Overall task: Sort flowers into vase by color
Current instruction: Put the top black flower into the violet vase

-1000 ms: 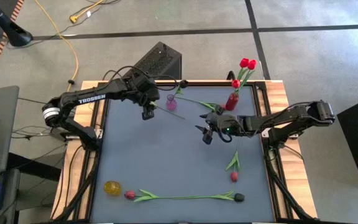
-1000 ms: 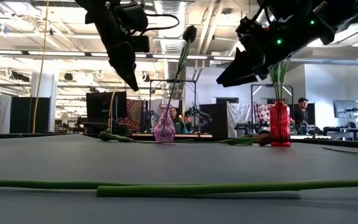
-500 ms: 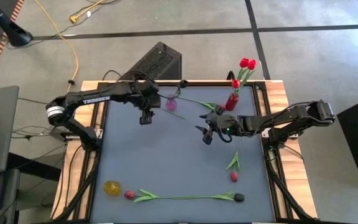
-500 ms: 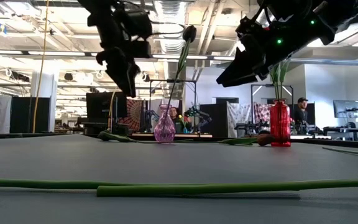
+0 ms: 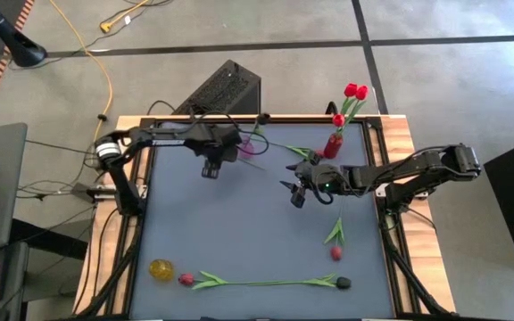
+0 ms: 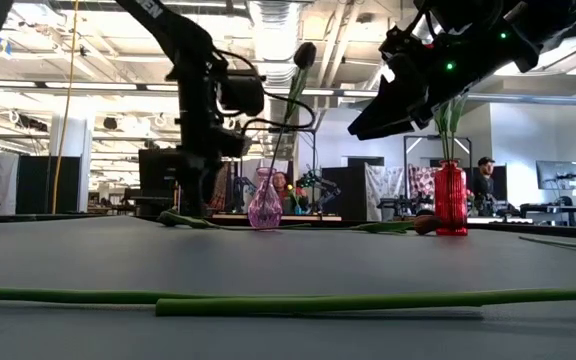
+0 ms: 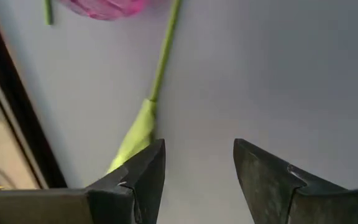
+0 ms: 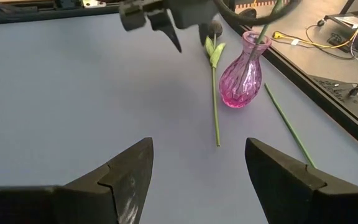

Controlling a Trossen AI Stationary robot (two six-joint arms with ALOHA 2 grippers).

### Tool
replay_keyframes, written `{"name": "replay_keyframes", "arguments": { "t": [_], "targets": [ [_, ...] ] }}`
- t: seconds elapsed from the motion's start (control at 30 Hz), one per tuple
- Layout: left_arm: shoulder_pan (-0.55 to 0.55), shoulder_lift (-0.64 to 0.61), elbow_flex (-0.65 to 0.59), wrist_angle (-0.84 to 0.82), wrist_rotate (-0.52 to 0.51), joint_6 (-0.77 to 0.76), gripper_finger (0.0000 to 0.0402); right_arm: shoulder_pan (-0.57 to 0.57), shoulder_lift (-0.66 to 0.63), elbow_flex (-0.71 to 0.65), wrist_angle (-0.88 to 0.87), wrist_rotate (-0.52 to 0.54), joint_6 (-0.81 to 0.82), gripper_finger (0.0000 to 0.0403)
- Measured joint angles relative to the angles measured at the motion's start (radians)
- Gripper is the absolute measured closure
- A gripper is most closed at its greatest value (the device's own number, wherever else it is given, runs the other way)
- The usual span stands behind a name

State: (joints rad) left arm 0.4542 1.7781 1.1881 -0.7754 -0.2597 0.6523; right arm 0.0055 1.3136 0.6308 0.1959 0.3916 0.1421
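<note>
Our left gripper point(image 5: 211, 170) hangs spread and empty beside the pink vase point(image 5: 246, 146) at eleven o'clock, probably lining up on the stem lying there point(image 8: 215, 102). Our right gripper point(image 5: 294, 193) waits, also spread, near centre. We count three vases, with three red flowers point(image 5: 350, 96) in the red vase point(image 5: 332, 144).

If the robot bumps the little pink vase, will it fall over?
It might. The pink vase looks like thin glass with a narrow neck over a round belly, and a tall flower leans out of it, so it is probably top-heavy. The left gripper hangs open just beside it. Being glass, it could probably crack if knocked hard.
</note>
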Motion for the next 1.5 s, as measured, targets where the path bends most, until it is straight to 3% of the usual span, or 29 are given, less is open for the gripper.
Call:
{"name": "replay_keyframes", "arguments": {
  "t": [0.13, 0.43, 0.73, 0.9, 1.27, 1.4, 1.5],
  "targets": [
    [-0.003, 0.024, 0.000, 0.034, -0.091, 0.046, 0.0223, 0.000, 0.000, 0.000, -0.004, 0.000, 0.000, 0.0121],
    [-0.047, 0.024, 0.000, -0.026, -0.059, 0.084, 0.0231, 0.000, 0.000, 0.000, -0.017, 0.000, -0.002, 0.0121],
    [-0.088, -0.043, 0.000, -0.252, 0.016, -0.154, 0.0273, 0.000, 0.000, 0.000, -0.038, 0.000, -0.011, 0.0121],
    [-0.032, -0.133, 0.000, -0.313, 0.014, -0.277, 0.0289, -0.002, 0.000, 0.000, -0.036, 0.000, -0.012, 0.0121],
    [0.143, -0.295, 0.000, -0.460, 0.011, -0.358, 0.0295, -0.002, 0.000, 0.000, -0.039, 0.000, -0.018, 0.0121],
    [0.220, -0.308, 0.000, -0.422, 0.013, -0.473, 0.0295, -0.002, 0.000, 0.000, -0.038, 0.000, -0.019, 0.0121],
    [0.278, -0.300, 0.000, -0.300, 0.045, -0.568, 0.0295, -0.002, 0.000, 0.000, -0.037, 0.000, -0.019, 0.0121]
  ]
}}
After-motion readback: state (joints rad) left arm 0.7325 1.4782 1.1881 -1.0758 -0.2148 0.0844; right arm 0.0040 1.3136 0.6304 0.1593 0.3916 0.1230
